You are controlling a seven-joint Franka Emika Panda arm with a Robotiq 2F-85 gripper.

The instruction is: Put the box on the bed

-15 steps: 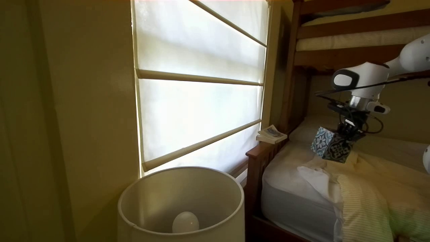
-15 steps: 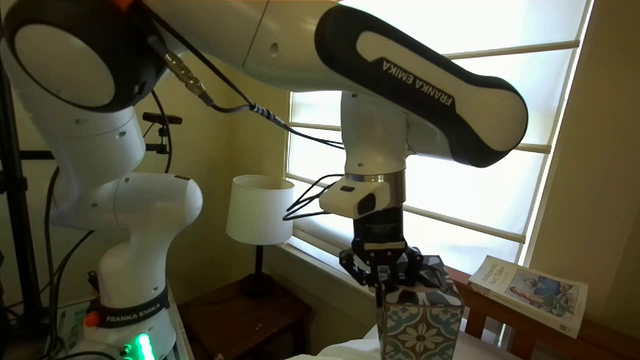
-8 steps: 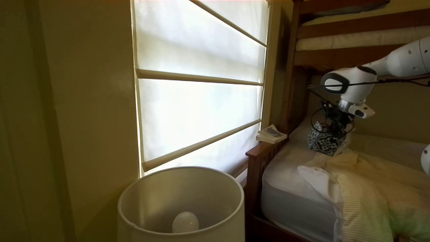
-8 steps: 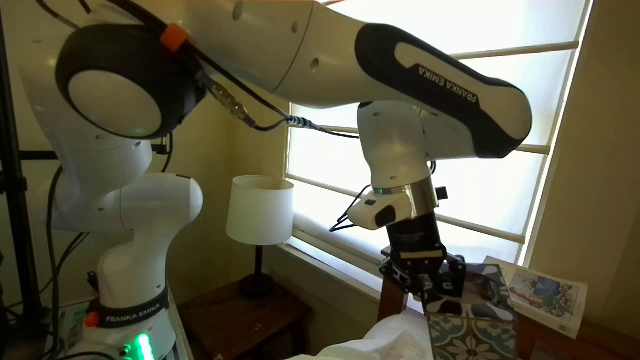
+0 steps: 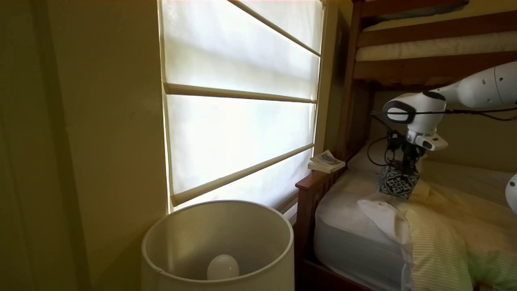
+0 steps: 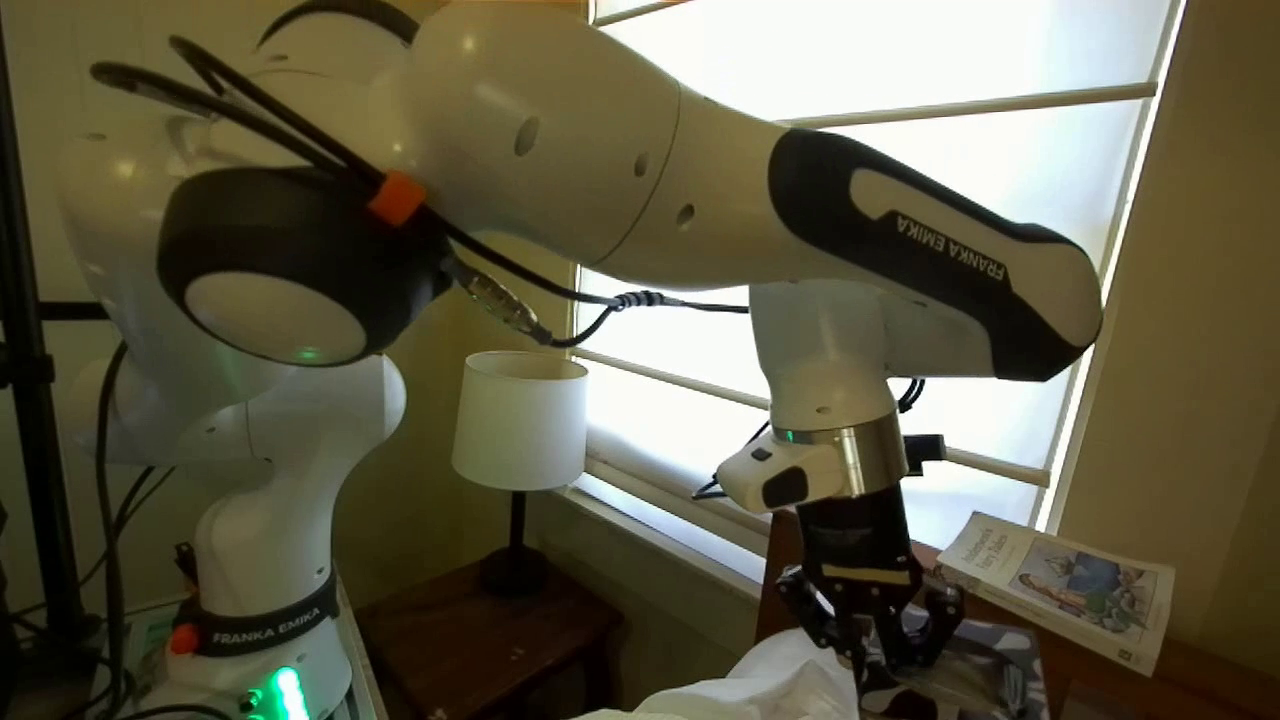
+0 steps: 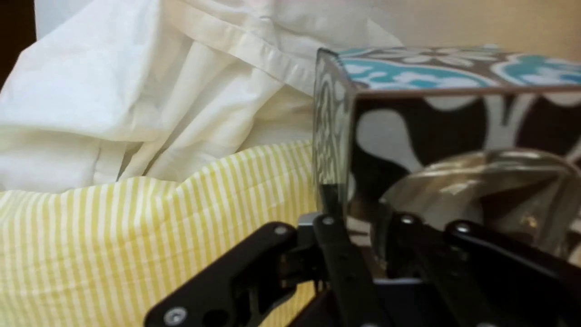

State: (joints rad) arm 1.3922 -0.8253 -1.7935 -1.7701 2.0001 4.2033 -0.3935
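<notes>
The box [image 5: 400, 184] is small and patterned in dark grey, white and blue, and also shows in an exterior view [image 6: 1000, 665], cut off at the bottom edge. My gripper [image 5: 405, 165] points down from above it. In the wrist view, the gripper [image 7: 363, 227] is opening around one wall of the box [image 7: 422, 122], with one finger outside and the other in the clear-film opening on top. The box hangs over or rests on the bed [image 5: 355, 242] near the rumpled bedding [image 7: 136, 236]; whether its underside touches is hidden.
A book [image 5: 326, 162] lies on the bed's wooden end and also shows in an exterior view [image 6: 1070, 590]. A white lampshade [image 5: 218, 242] stands in front of the bed. The upper bunk rail [image 5: 436, 66] crosses above the arm. A pillow [image 5: 369, 155] lies behind the box.
The arm has carried the box towards the book and the bed's wooden end, turned it, and lowered it towards the mattress. The gripper has begun to open.
</notes>
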